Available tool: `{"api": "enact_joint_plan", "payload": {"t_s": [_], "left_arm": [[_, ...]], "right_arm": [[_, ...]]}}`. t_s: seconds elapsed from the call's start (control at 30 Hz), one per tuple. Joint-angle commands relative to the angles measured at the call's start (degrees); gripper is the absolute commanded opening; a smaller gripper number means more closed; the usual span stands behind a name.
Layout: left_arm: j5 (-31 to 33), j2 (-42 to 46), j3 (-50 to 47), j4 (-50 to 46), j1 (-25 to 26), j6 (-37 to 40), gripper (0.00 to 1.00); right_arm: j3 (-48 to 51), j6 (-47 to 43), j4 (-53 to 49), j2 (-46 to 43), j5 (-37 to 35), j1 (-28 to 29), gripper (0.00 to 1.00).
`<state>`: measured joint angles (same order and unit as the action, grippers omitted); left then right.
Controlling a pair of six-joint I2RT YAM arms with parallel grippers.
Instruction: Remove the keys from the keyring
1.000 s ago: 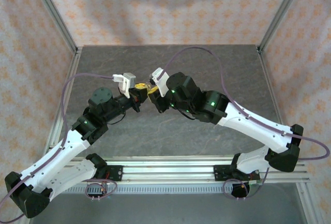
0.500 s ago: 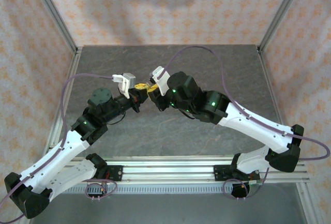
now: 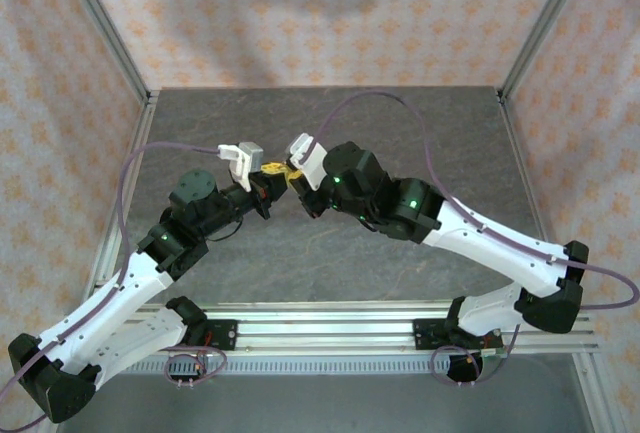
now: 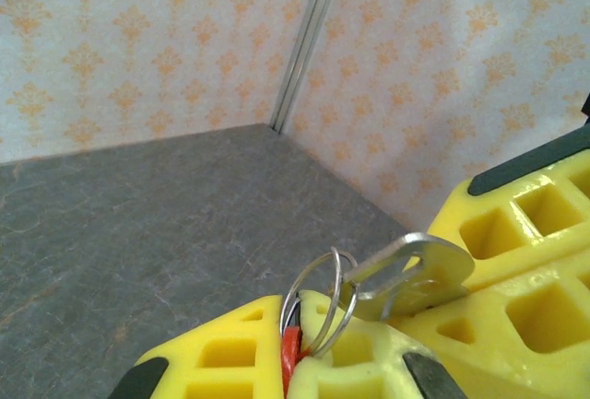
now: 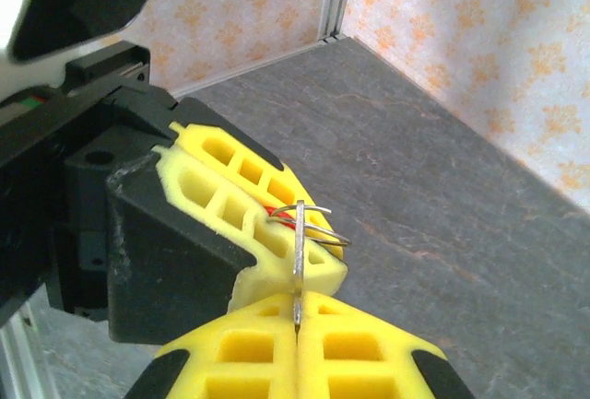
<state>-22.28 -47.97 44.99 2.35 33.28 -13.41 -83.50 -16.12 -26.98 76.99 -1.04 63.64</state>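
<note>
Keyring [image 4: 336,284] stays pinched in the left jaws while the right jaws, barely shifted, clamp the key [image 4: 417,270].

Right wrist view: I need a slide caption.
Right hand pinches the key, its keyring clamped in the left hand.

A flat silver key [image 4: 431,259] sits threaded on a thin double-loop keyring [image 4: 330,298].

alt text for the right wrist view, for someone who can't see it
The right gripper, yellow jaws shut, pinches a silver key edge-on, threaded on a wire keyring. The left gripper, also yellow-jawed, clamps the ring opposite it, above a grey table.
</note>
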Motion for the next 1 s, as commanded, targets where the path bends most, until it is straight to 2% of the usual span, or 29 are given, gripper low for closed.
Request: {"api": "enact_joint_plan", "payload": {"t_s": [0.0,0.3,0.57,0.7,0.83,0.97], "left_arm": [[-1.53,0.09,1.8,-0.68,-0.03,1.02,0.0],[-3.16,-1.08,2.57,-0.78,0.01,0.75,0.0],[-2.19,-0.81,2.01,-0.4,0.02,0.85,0.0],[-1.91,-0.49,0.86,0.85,0.01,0.24,0.17],[-1.19,0.85,-0.66,1.5,-0.01,-0.08,0.33],[-0.64,2.79,-1.92,1.65,0.04,0.09,0.44]], "right_arm": [[1.5,-8.14,2.08,-1.65,1.34,3.1,0.0],[1.63,-18.1,-0.08,0.76,-3.28,8.92,0.0],[2.06,-16.68,2.35,0.27,-4.16,8.87,0.0],[0.48,-9.84,2.78,0.06,-4.26,4.11,0.0],[1.55,-4.71,5.1,-2.01,-1.31,-1.26,0.0],[3.39,-3.27,7.01,-3.58,-0.04,-3.76,0.0]]}}
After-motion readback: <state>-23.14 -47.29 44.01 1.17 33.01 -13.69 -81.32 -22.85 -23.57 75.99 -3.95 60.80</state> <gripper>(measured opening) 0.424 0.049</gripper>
